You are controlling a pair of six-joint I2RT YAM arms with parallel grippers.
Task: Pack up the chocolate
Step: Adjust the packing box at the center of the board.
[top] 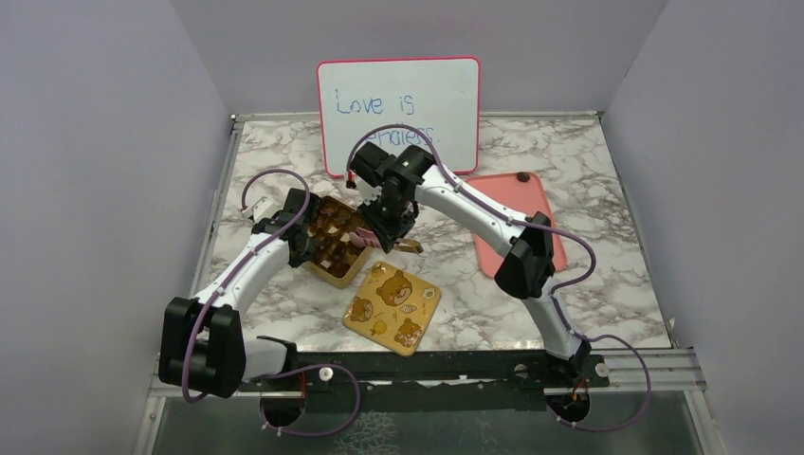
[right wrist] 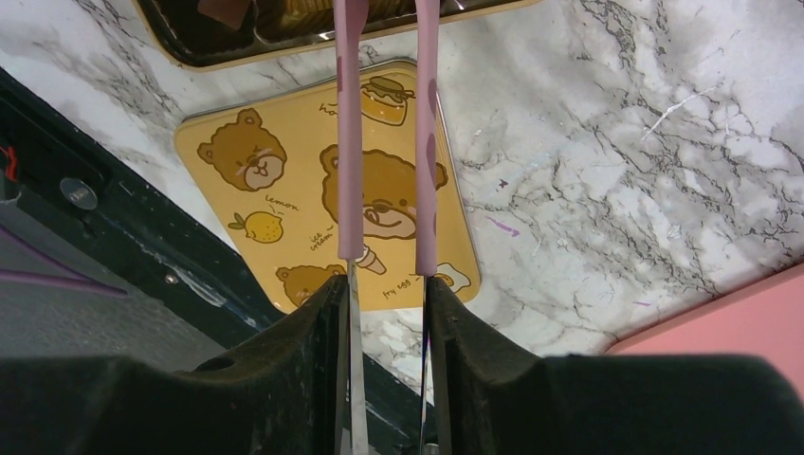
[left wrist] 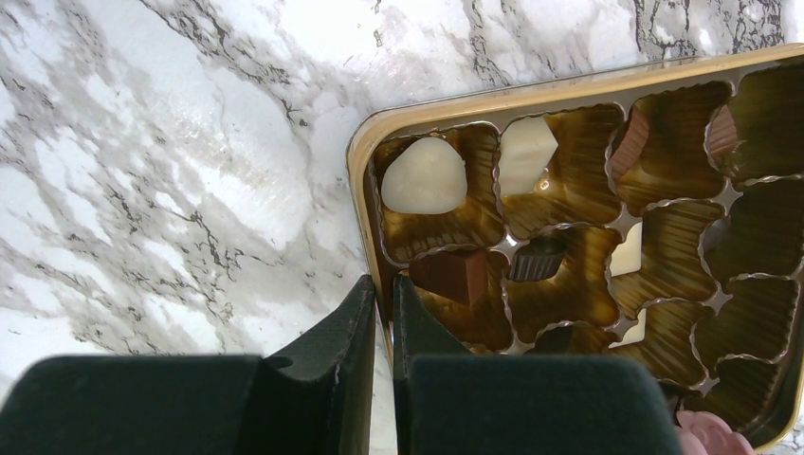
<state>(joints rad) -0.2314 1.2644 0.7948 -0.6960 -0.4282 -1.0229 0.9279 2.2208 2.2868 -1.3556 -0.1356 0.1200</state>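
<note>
Pinching the gold rim of the tin (left wrist: 446, 109), the left gripper (left wrist: 390, 303) is seen with its fingers shut narrow on the tin's wall at the near corner. The tin is set on the marble table (top: 588, 265), left of centre, with its moulded gold insert exposed. The chocolate (left wrist: 424, 175) is found mostly inside this insert: a round cream-white piece in the corner pocket, a square white piece in the pocket beside it, a brown square and a dark fluted cup in the row below, and further brown and white pieces partly hidden in pockets farther along. Several pockets are seen without a piece.

The right gripper (right wrist: 387, 284) is closed partway on pink tongs (right wrist: 349, 142), whose two arms are held side by side between the black fingers and are pointed toward the tin. The tips are cut off in the right wrist view; in the left wrist view something pink is seen at the tin's far corner. Whether a piece is gripped in the tongs cannot be told.

The lid (right wrist: 284, 204), yellow with cartoon bears, is laid flat just beside the tin, nearer the arm bases. A pink tray (top: 512, 213) is placed well to the right, with one dark piece (top: 522, 176) left near its far edge. A whiteboard (top: 398, 114) with blue handwriting is propped at the back
</note>
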